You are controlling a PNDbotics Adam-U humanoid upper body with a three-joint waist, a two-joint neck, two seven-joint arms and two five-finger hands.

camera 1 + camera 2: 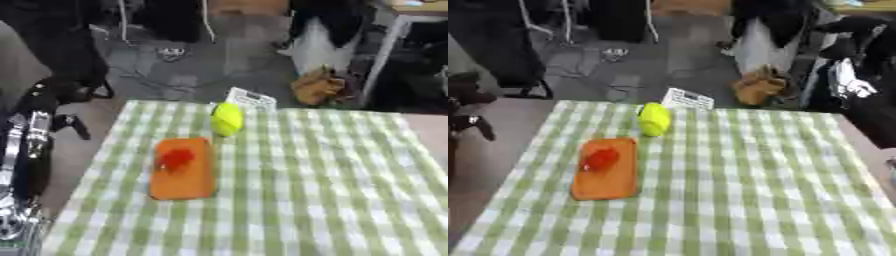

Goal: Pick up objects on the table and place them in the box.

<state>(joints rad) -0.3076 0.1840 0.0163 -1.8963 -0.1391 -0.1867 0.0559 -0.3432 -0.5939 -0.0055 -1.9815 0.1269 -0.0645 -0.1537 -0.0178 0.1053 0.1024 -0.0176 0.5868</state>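
A red object [175,159] lies in the orange box [182,186]; the yellow-green object [227,118] waits near the table's [332,200] far edge. The left hand's fingers show.

Grey floor [188,70] w/ cables, dark furniture

Lab or workshop: checked-cloth table [737,200], cables on grey floor [175,70] at 12 o'clock, stacked gear [850,75] at 2.
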